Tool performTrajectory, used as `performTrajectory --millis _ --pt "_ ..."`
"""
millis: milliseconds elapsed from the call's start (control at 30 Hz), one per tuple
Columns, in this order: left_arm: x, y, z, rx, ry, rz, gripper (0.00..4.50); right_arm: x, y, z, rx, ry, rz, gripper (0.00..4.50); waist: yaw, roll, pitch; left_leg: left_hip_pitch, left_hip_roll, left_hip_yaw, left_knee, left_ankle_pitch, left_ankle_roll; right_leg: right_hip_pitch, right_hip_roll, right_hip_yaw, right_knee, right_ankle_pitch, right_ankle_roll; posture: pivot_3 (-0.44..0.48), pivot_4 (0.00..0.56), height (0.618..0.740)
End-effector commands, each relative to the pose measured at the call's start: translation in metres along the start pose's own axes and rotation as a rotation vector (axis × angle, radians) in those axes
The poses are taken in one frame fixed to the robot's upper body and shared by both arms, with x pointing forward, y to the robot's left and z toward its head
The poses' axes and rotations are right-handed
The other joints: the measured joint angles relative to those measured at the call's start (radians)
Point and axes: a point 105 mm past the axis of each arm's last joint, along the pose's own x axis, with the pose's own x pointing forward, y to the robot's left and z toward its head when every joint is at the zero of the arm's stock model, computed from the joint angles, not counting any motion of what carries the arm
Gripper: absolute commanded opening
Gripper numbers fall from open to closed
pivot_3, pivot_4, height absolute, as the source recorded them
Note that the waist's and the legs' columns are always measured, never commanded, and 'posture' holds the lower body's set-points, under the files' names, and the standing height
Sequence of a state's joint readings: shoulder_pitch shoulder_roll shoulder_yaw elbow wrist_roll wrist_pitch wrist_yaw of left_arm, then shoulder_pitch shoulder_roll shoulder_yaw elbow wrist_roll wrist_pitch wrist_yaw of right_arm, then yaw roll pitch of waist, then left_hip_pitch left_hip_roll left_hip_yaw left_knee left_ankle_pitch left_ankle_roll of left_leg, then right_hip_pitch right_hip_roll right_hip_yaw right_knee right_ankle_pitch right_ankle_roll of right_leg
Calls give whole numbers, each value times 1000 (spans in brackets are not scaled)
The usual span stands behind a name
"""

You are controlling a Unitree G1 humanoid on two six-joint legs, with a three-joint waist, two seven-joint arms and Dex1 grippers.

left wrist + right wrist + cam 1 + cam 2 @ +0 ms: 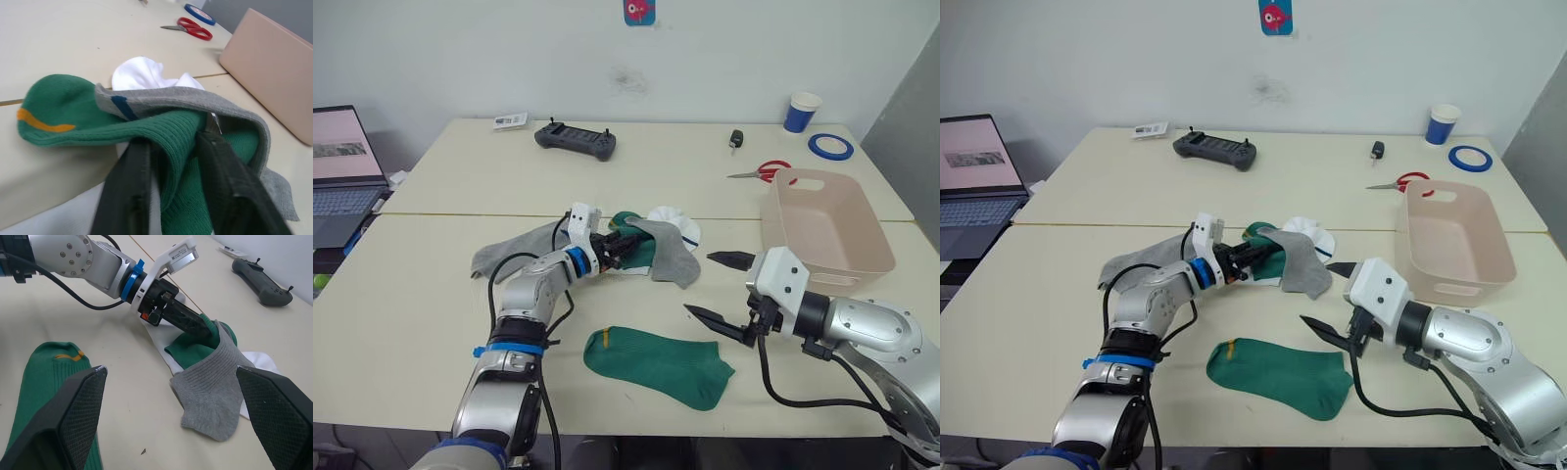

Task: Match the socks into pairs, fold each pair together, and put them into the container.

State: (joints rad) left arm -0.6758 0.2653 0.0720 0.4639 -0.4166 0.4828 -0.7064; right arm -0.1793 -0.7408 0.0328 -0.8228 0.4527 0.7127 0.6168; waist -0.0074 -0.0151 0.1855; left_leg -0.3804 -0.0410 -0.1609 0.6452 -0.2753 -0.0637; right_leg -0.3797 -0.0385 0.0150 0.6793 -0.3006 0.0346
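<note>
L gripper (625,245) – fingers clamped on a green sock (146,132) in the mid-worktop heap, presumably to free it for pairing w/ its mate (656,364) lying flat nearer the robot. R gripper (720,289) – fingers wide apart, empty. Grey sock (212,384) draped over the held one, obstructing; container (827,230) beside, empty

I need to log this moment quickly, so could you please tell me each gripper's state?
Left gripper: shut on the green sock in the pile.
Right gripper: open, holding nothing.
</note>
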Motion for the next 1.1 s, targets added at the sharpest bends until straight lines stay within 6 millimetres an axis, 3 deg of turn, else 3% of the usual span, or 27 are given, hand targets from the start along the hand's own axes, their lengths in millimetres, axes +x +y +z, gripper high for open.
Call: performTrajectory --millis 33,333,533,700,867,1100 --pt "-7 -5 35 -2 -98 -8 109 -1 3 10 -38 -36 -3 4500 0 0 0 0 0 0 0 0 0 0 0 0 0 0 0 0 150 740" --pt "-42 -19 93 -168 -215 -38 50 0 3 9 -32 -37 8 4500 -3 0 0 0 0 0 0 0 0 0 0 0 0 0 0 0 150 740" --pt "-72 1 115 -89 -240 95 50 0 4 6 -27 -31 20 4500 -3 0 0 0 0 0 0 1 -1 0 0 0 0 0 0 0 150 740" --pt "-88 18 99 131 -31 233 50 1 6 4 -20 -26 40 4500 -5 0 0 1 0 0 0 1 -1 0 0 1 1 0 0 0 150 740" --pt "-96 16 89 234 158 170 50 3 7 3 -23 -26 56 4500 -6 0 0 0 0 0 0 1 -1 0 1 0 1 0 0 0 150 740" --pt "-121 24 107 331 230 165 50 2 10 3 -19 -28 57 4500 -20 0 0 0 1 0 -1 1 -1 -1 1 0 1 0 0 0 150 740"
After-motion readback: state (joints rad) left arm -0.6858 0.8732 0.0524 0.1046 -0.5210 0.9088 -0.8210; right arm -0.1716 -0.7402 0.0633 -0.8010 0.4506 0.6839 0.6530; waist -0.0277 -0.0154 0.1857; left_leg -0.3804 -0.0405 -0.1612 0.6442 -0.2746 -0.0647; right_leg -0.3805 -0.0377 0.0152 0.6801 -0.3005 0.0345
